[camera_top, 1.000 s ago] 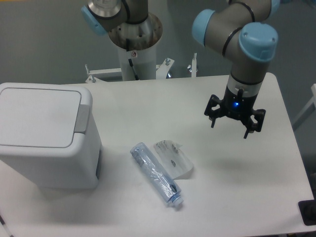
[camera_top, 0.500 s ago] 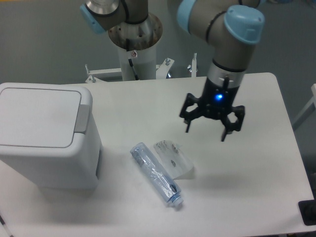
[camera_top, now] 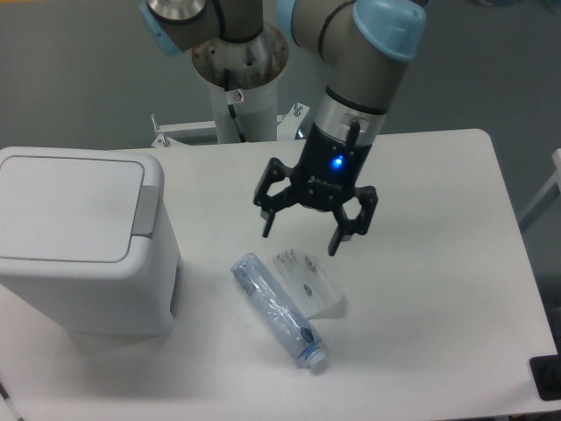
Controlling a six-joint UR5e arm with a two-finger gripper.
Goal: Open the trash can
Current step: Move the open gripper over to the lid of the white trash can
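Note:
The trash can (camera_top: 79, 237) is a large boxy white bin at the left of the table. Its flat lid (camera_top: 66, 209) is closed, with a grey push tab (camera_top: 146, 210) along its right edge. My gripper (camera_top: 301, 239) hangs open and empty above the middle of the table, well to the right of the bin and apart from it. Its fingers point down, high above the clear plastic bottle (camera_top: 278, 309) and the crumpled wrapper (camera_top: 308, 281).
The clear plastic bottle lies on the table right of the bin, its cap toward the front. The crumpled clear wrapper lies beside it. The arm's base column (camera_top: 238, 79) stands at the back edge. A dark object (camera_top: 548, 377) sits at the front right corner.
The gripper has moved left across the table, from the right side to above the bottle and wrapper, staying open. The bin, bottle and wrapper have not moved.

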